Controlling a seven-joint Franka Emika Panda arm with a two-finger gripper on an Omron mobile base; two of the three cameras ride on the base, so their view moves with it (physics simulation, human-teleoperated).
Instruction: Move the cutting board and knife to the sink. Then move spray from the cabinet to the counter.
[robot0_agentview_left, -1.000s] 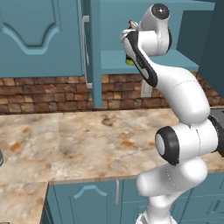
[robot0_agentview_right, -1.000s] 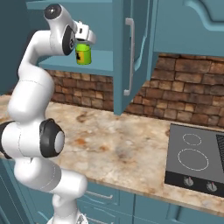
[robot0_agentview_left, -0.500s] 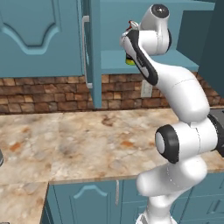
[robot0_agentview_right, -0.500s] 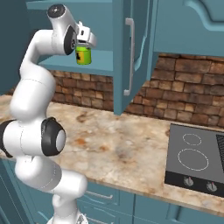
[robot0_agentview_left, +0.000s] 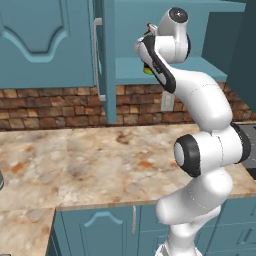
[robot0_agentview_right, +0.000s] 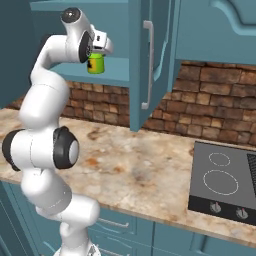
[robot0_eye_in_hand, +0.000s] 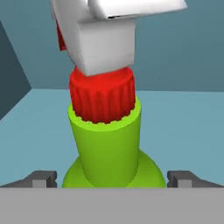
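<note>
In the left base view, a closed teal cupboard door (robot0_agentview_left: 45, 42) hangs at the far left above a brick wall (robot0_agentview_left: 50, 107). Beside it the door (robot0_agentview_left: 102, 50) of the open cabinet (robot0_agentview_left: 210, 70) stands edge-on with its long pale handle (robot0_agentview_left: 97, 57). Below runs the bench (robot0_agentview_left: 90, 160), a tan blotched stone top. To the right the white arm (robot0_agentview_left: 200, 115) rises and bends up to the cabinet's pale blue shelf (robot0_agentview_left: 130, 72), where a sliver of the green spray bottle (robot0_agentview_left: 147, 70) peeks out behind the arm's wrist.

In the right base view, the arm stands at the left and reaches up to the shelf. The tool (robot0_agentview_right: 98, 51) sits at the bottle's head, and the bottle's green body with its dark, yellow-marked label hangs just below it, standing upright on the shelf. Right of it the open door swings out over the bench, and a black cooktop (robot0_agentview_right: 225, 182) lies at the far right.

In the hand view, the two dark fingertips (robot0_eye_in_hand: 41, 179) sit spread wide at the lower corners, one on each side of the bottle's green shoulder and apart from it. The bottle's red ribbed collar and white trigger head rise between them, very close to the camera. The tool is spread fully and pinches nothing.
</note>
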